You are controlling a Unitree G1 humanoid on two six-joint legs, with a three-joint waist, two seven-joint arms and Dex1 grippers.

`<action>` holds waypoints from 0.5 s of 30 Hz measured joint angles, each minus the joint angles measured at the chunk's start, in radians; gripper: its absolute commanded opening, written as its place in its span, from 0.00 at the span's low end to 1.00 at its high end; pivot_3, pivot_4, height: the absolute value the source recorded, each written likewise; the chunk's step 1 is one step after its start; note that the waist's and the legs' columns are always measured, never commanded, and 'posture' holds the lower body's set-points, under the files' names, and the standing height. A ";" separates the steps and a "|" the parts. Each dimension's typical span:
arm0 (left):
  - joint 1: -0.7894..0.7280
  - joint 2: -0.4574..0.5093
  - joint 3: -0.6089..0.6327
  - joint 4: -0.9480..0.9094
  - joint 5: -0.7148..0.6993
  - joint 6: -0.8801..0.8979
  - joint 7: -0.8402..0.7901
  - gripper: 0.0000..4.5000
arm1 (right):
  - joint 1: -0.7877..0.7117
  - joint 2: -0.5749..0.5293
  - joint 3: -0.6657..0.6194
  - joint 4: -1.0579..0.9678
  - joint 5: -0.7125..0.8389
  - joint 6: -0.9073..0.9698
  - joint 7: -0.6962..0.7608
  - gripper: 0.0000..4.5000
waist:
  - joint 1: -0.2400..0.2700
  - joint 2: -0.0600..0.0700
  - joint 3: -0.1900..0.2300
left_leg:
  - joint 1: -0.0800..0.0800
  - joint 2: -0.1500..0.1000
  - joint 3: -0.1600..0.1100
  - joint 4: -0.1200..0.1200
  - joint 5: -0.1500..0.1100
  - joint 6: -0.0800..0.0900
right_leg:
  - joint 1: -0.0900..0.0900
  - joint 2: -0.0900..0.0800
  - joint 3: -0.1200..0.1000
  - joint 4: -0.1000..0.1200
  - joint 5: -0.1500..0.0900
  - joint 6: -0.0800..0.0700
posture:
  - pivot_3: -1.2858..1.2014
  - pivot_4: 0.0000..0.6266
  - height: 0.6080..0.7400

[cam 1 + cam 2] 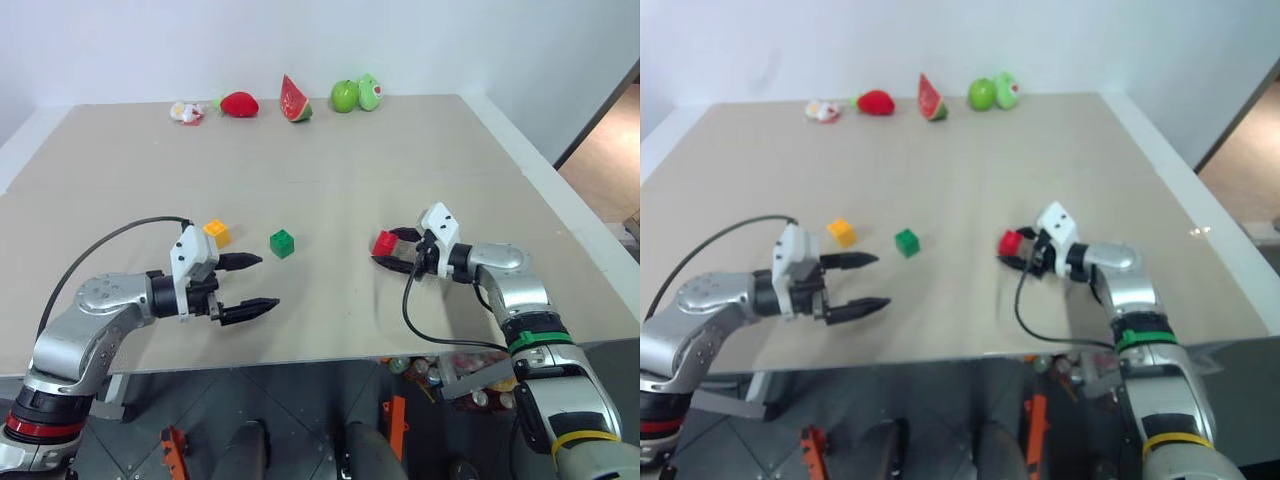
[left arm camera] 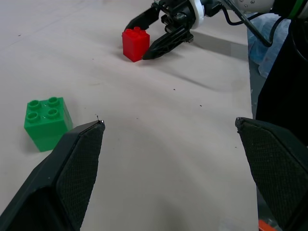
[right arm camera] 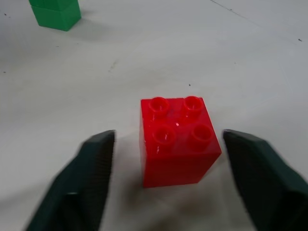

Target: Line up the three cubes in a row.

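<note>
1. So there's a big beige table (image 1: 330,190), and the three little studded cubes sit toward the near side of it, roughly in a loose line across but not evenly spaced.
2. The yellow-orange cube (image 1: 217,232) is furthest to the robot's left, the green cube (image 1: 282,243) is near it on the right and a touch closer to the robot, and the red cube (image 1: 385,242) is well apart from both, off to the right.
3. The right gripper (image 1: 396,249) is down at the red cube, reaching in from the right side. Its two black fingers sit on either side of the block; in the right wrist view there's still a visible gap on each side of the red cube, so the fingers are apart around it and not pinching it. The cube sits flat on the table, studs up.
4. The left gripper (image 1: 253,284) hangs just above the table near the front edge, pointing toward the right, fingers spread wide with nothing between them. The green cube is just beyond its upper finger, not touching.
5. All three cubes are upright on the table.
6. Along the far edge there's a row of toy food: a strawberry (image 1: 238,104), a watermelon slice (image 1: 295,99), a green apple (image 1: 345,96) and a small white thing (image 1: 186,112) I can't make out.
</note>
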 measured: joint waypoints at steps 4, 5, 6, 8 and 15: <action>-0.002 -0.025 -0.015 0.001 0.013 -0.002 0.010 1.00 | -0.010 0.012 0.000 0.033 -0.001 -0.018 0.012 0.28 | 0.000 0.000 0.000 | 0.000 0.002 0.001 0.000 0.000 0.000 | 0.000 0.002 0.001 0.000 0.000 -0.001 | 0.52 0.24 1.00; -0.002 -0.029 -0.018 0.001 0.014 -0.003 0.014 1.00 | -0.011 0.012 0.000 0.036 -0.001 -0.021 0.018 0.28 | 0.000 0.000 0.000 | 0.000 0.002 0.001 0.000 0.000 0.000 | 0.000 0.002 0.001 0.000 0.000 -0.001 | 0.52 0.24 1.00; -0.002 -0.030 -0.019 0.001 0.015 -0.004 0.016 1.00 | -0.012 0.012 0.000 0.037 -0.001 -0.023 0.022 0.28 | 0.000 0.000 0.000 | 0.000 0.003 0.001 0.000 0.000 0.000 | 0.000 0.003 0.001 0.000 0.001 -0.001 | 0.52 0.24 1.00; -0.002 -0.031 -0.020 0.001 0.016 -0.009 0.018 1.00 | -0.012 0.011 0.000 0.042 -0.001 -0.026 0.038 0.28 | 0.000 0.000 0.000 | 0.000 0.004 0.001 0.000 0.000 0.000 | -0.001 0.005 0.001 0.000 0.001 -0.003 | 0.52 0.24 1.00; -0.012 -0.031 -0.033 0.031 0.017 -0.022 -0.012 1.00 | -0.011 -0.047 0.044 -0.046 0.018 0.081 0.272 0.28 | 0.000 0.000 0.000 | 0.002 0.008 0.001 0.000 0.000 0.000 | 0.000 0.009 0.001 0.000 0.002 -0.005 | 0.52 0.24 1.00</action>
